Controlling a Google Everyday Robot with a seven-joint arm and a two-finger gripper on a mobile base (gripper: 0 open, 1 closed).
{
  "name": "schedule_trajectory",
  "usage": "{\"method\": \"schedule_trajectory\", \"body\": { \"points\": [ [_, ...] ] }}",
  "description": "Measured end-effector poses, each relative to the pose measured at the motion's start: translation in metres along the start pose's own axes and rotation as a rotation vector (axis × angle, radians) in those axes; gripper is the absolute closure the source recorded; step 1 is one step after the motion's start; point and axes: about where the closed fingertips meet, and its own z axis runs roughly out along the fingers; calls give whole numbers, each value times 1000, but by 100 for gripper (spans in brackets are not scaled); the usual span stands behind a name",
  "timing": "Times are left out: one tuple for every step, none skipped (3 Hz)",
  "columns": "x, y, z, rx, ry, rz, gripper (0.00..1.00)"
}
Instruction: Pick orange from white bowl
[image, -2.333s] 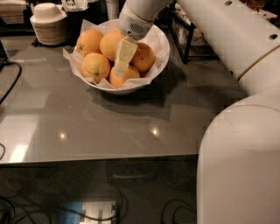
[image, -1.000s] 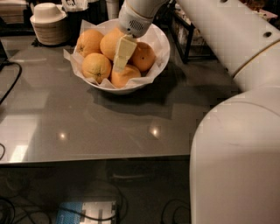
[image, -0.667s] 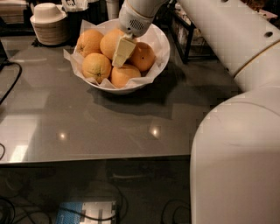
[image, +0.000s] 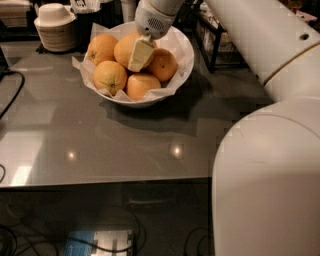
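Gripper: the gripper (image: 140, 56) hangs over the middle of the white bowl (image: 186, 59), coming down from the bowl's far rim.
Gripper state: one cream finger (image: 138, 57) shows, pointing down and slightly left; the fingers are partly closed and still closing, but I cannot tell whether they hold anything.
Finger contact: the visible finger lies across the right side of the back-middle orange (image: 123, 49), with its tip just above the front-middle orange (image: 140, 86).
Orange: the orange (image: 109, 76) sits in the front-left part of the bowl, paler yellow-orange with dimpled skin and a dark stem dot low on its face. It is left of the finger and apart from it.
Other fruit: the back-left orange (image: 101, 47) rests against the bowl's far-left side. A deeper-coloured right orange (image: 164, 65) lies just right of the finger.
Bowl lining: crinkled white paper (image: 81, 64) sticks out past the bowl's left rim.
Table: the bowl stands on a grey glossy table (image: 100, 142), toward its far side.
Stack: a stack of small off-white bowls (image: 53, 27) stands behind and left of the white bowl, well apart from it.
Arm: the white robot arm (image: 255, 45) reaches in from the right of the bowl and fills the near right corner.
Cable: a black cable (image: 14, 92) lies on the table far left of the bowl.
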Motion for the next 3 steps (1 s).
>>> {"method": "schedule_trajectory", "body": {
  "points": [
    [-16,3,-21,68,-70,-23,100],
    [-36,15,-60,166,-214,-60,100],
    [-49,27,-107,257,-337,-103,100]
  ]
}}
